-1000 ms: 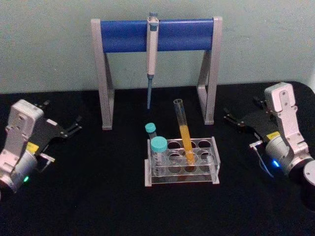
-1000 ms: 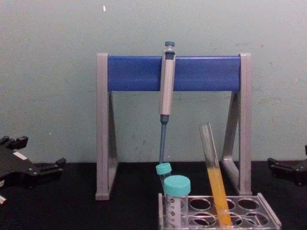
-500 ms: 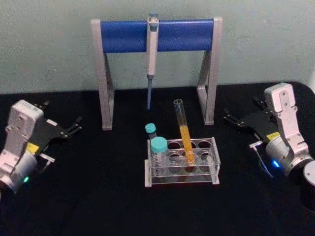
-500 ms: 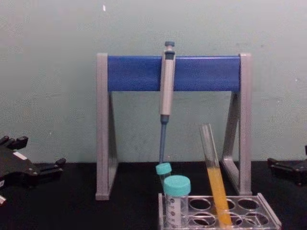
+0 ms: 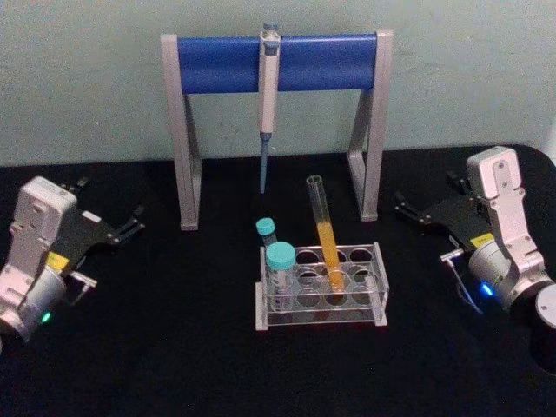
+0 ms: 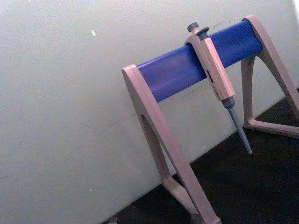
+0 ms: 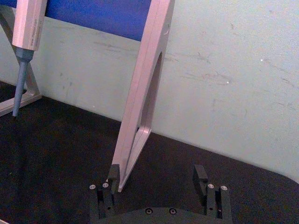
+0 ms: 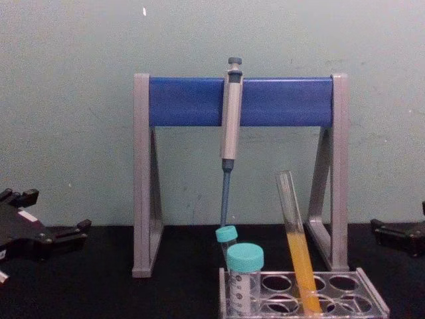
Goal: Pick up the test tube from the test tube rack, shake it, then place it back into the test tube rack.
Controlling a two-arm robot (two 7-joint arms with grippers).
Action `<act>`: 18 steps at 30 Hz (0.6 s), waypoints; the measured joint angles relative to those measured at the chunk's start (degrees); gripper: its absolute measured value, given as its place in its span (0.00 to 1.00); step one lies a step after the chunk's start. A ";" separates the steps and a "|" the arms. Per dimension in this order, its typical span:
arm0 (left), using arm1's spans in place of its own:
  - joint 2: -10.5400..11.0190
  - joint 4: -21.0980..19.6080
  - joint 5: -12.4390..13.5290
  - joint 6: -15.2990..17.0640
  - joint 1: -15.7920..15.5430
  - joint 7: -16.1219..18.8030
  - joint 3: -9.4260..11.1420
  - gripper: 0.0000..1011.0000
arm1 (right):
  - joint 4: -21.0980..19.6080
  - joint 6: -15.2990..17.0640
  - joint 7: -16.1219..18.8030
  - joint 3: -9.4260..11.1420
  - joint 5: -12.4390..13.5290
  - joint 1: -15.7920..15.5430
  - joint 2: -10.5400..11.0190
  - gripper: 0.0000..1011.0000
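Head view gives you the test tube (image 5: 323,231) standing tilted in the test tube rack (image 5: 320,288), its open top leaning toward the robot's left and orange-yellow liquid filling its lower half. The rack sits mid-worktop (image 5: 174,347), with two teal-capped tubes (image 5: 280,261) at its left end. Behind it stands the pipette stand (image 5: 276,62) with a pipette (image 5: 268,87) hanging from the blue bar. Your left gripper (image 5: 135,221) rests at the worktop's left side, well apart from the rack; its fingers are spread, holding nothing. Your right gripper (image 5: 426,204) rests at the right side, also well apart, and in the right wrist view its fingers (image 7: 201,177) stand wide with nothing between them.
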 joint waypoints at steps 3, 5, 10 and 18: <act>0.00 0.00 0.00 0.00 0.00 0.00 0.00 0.99 | 0.00 0.00 0.00 0.00 0.00 0.00 0.00 0.99; 0.00 0.00 0.00 0.00 0.00 0.00 0.00 0.99 | 0.00 0.00 0.00 0.00 0.00 0.00 0.00 0.99; 0.00 0.00 0.00 0.00 0.00 0.00 0.00 0.99 | 0.00 0.00 0.00 0.00 0.00 0.00 0.00 0.99; 0.00 0.00 0.00 0.00 0.00 0.00 0.00 0.99 | 0.00 0.00 0.00 0.00 0.00 0.00 0.00 0.99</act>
